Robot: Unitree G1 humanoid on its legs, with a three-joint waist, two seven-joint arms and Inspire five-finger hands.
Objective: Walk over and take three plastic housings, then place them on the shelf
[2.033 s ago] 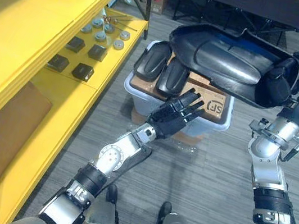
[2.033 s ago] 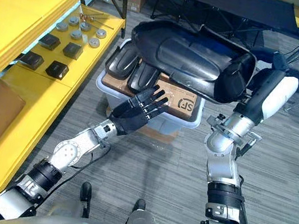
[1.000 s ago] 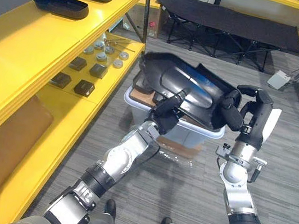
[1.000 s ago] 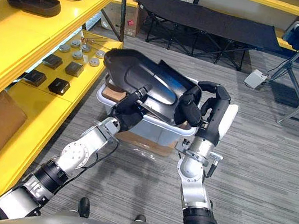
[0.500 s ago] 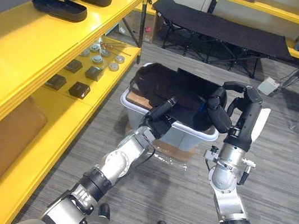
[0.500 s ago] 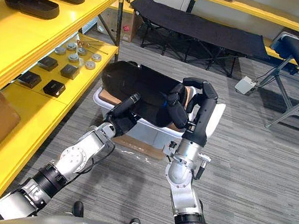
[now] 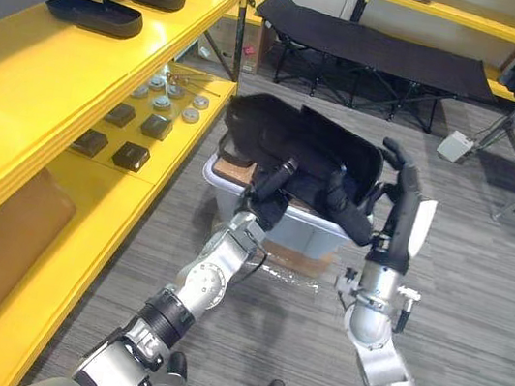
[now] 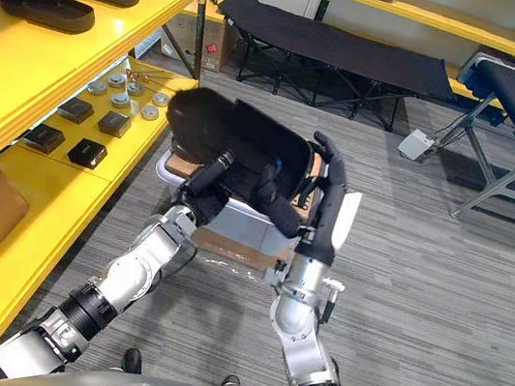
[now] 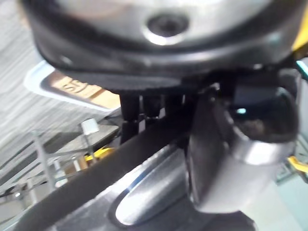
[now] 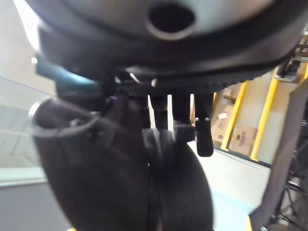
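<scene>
The right robot hand was set at the right rim of a large black housing. Its fingers were extended upward behind the rim and the thumb was laid across the front, but the hand was opening and the fingers stood off the rim. The left robot hand was placed against the near-left edge of the housing; its fingers were closed on that edge. The housing was held in the air above a clear bin standing on the floor. To the left, three smaller black housings were laid in a row on the top level of a yellow shelf.
</scene>
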